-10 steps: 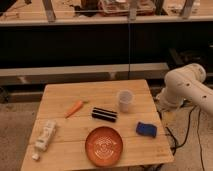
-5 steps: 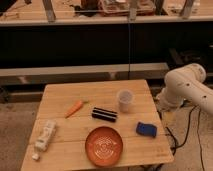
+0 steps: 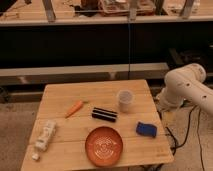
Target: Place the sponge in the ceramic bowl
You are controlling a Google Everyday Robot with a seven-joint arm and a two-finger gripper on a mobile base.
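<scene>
The blue sponge [image 3: 146,129] lies flat on the wooden table [image 3: 95,92], near its right edge. The orange-red ceramic bowl [image 3: 90,143], with a white pattern at its centre, sits empty at the table's front edge, a short way left of the sponge. A white robot arm [image 3: 186,88] bends beside the table's right side, above and right of the sponge. My gripper shows, blurred, at the arm's lower end, just off the table's right edge.
A translucent plastic cup [image 3: 124,100] stands behind the sponge. A black bar with white stripes [image 3: 104,114] lies mid-table, an orange carrot-like piece [image 3: 74,108] left of it, and a white object [image 3: 45,136] at the front left. Dark shelving runs behind the table.
</scene>
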